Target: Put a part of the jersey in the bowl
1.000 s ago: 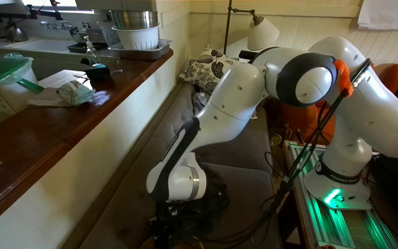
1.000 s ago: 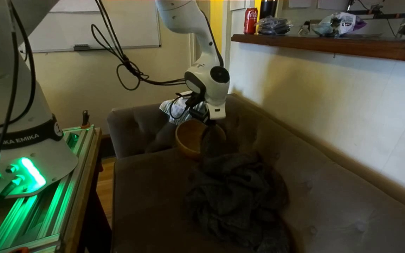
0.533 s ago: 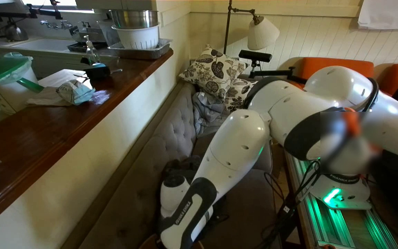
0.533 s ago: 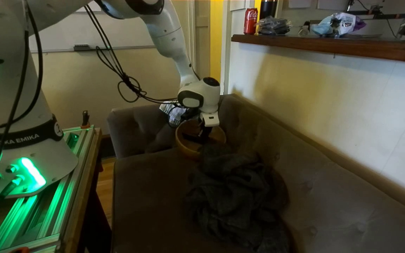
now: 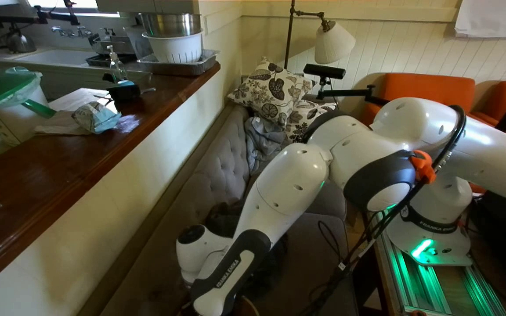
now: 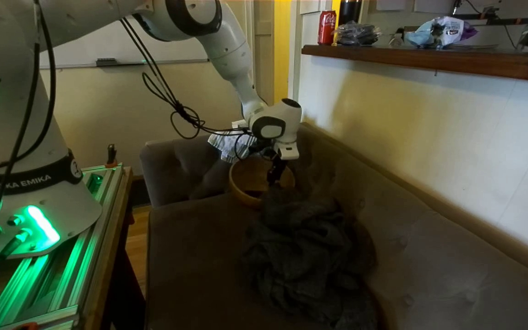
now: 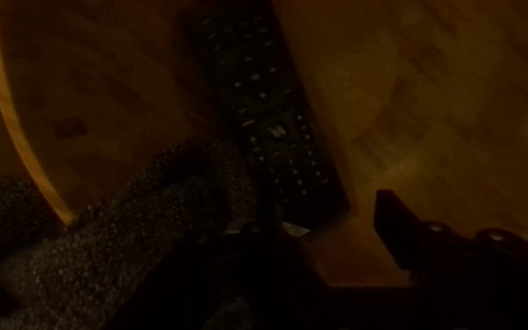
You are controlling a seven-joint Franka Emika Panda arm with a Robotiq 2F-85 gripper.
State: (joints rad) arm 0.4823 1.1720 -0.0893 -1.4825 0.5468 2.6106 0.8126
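The jersey (image 6: 310,256) is a dark grey crumpled heap on the sofa, partly hidden behind the arm in an exterior view (image 5: 224,217). The wooden bowl (image 6: 241,195) stands in front of it, and only a bit of its rim (image 5: 249,303) shows at that view's bottom edge. In the wrist view the jersey (image 7: 85,266) lies over the bowl's rim (image 7: 12,110), with a fold inside. My gripper (image 7: 323,211) is open over the bowl. Its left finger is beside the jersey fold; no cloth shows between the fingers. The gripper (image 6: 277,174) also shows at the bowl's near side.
A black remote (image 7: 264,91) lies inside the bowl. The sofa back (image 6: 401,215) and wall rise beside the arm. A striped cloth (image 6: 232,144) lies by the sofa arm behind the bowl. A wooden counter (image 5: 103,162) runs above the sofa. Cables hang from the arm.
A second ago a jersey strip rose to my gripper at the bowl. The gripper dipped into the bowl, the strip dropped, and now the gripper is nearer the wall, apart from the cloth.
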